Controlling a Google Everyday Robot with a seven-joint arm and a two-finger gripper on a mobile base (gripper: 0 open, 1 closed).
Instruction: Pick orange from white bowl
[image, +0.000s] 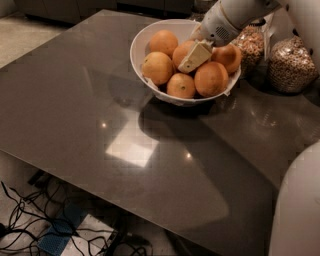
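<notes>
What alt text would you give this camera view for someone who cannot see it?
A robot's gripper reaches from the upper right into a white bowl piled with oranges, down among the middle fruit. The bowl sits at the far side of a dark glossy table, beside two glass jars of grain.

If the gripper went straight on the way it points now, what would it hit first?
The gripper, inside the white bowl, points down and to the left. It would probably meet the small front orange first, though depth is unclear.
</notes>
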